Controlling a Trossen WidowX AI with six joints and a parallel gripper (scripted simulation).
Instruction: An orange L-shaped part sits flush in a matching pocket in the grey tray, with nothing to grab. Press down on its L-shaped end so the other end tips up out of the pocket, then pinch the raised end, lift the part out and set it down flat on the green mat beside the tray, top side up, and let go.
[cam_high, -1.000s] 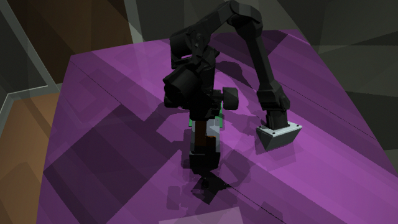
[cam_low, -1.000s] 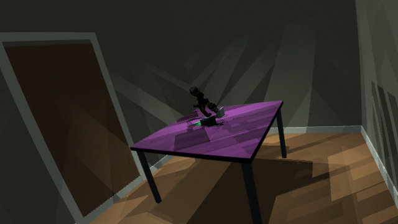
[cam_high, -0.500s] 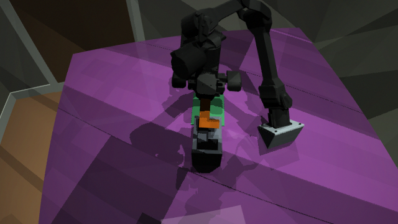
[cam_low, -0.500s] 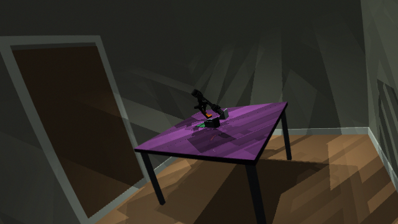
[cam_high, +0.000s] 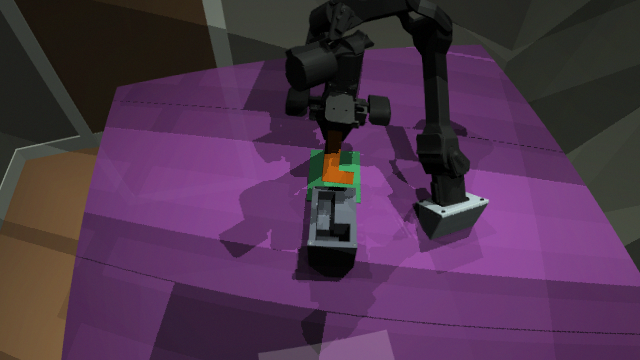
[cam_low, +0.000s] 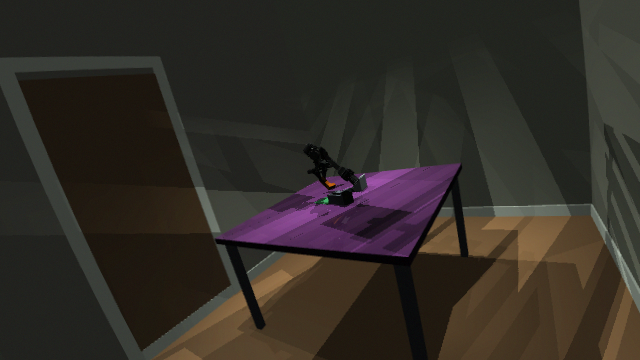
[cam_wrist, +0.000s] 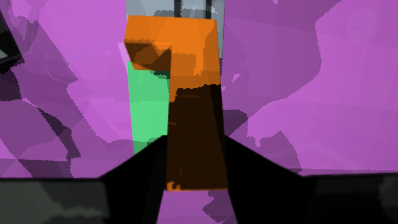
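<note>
The orange L-shaped part is out of the tray and in the air. My gripper is shut on the straight end of its long arm, and the L-shaped end points toward the tray. The exterior view shows a gap between the part and the green mat. In the top view the part appears over the mat. The grey tray stands beside the mat, its L-shaped pocket empty.
The arm's wedge-shaped base stands on the purple table, to the right of the tray in the top view. The arm arches over behind the mat there. The tray's walls rise next to the mat's near edge.
</note>
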